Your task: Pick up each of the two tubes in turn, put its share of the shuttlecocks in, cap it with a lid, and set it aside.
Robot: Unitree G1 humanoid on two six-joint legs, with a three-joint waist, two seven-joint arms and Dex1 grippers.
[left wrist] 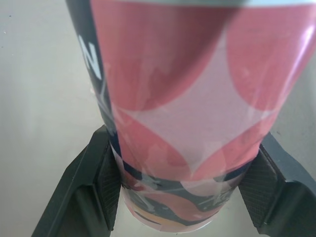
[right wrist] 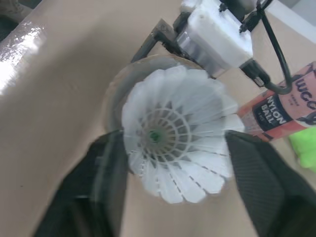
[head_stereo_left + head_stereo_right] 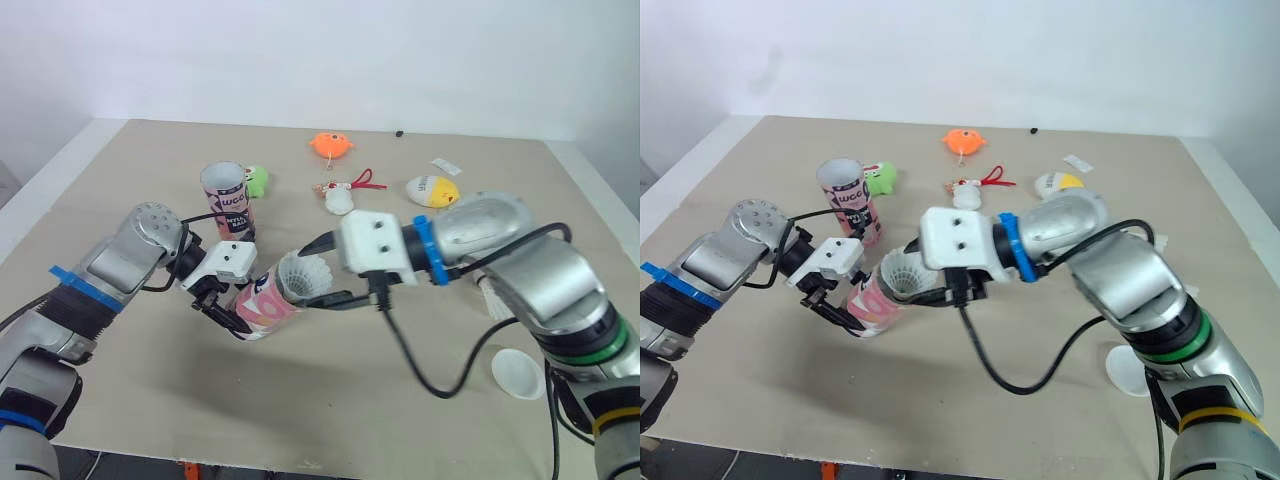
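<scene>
My left gripper point(image 3: 232, 298) is shut on a pink-patterned tube point(image 3: 262, 304), holding it tilted just above the table with its open mouth facing right. Its fingers point(image 1: 103, 187) clamp the tube's lower end from both sides. My right gripper point(image 3: 318, 272) is opening at a white shuttlecock point(image 3: 303, 277), whose cork end sits in the tube's mouth while the feather skirt point(image 2: 173, 133) still sticks out. A second tube point(image 3: 228, 200), pink and black, stands upright behind the left gripper. A white lid point(image 3: 518, 372) lies at the front right.
Small toys lie across the back of the table: an orange one point(image 3: 331, 146), a green one point(image 3: 257, 181) beside the upright tube, a yellow-and-white egg point(image 3: 432, 190) and a white figure with a red ribbon point(image 3: 340, 198). The table's front edge point(image 3: 300, 458) is close.
</scene>
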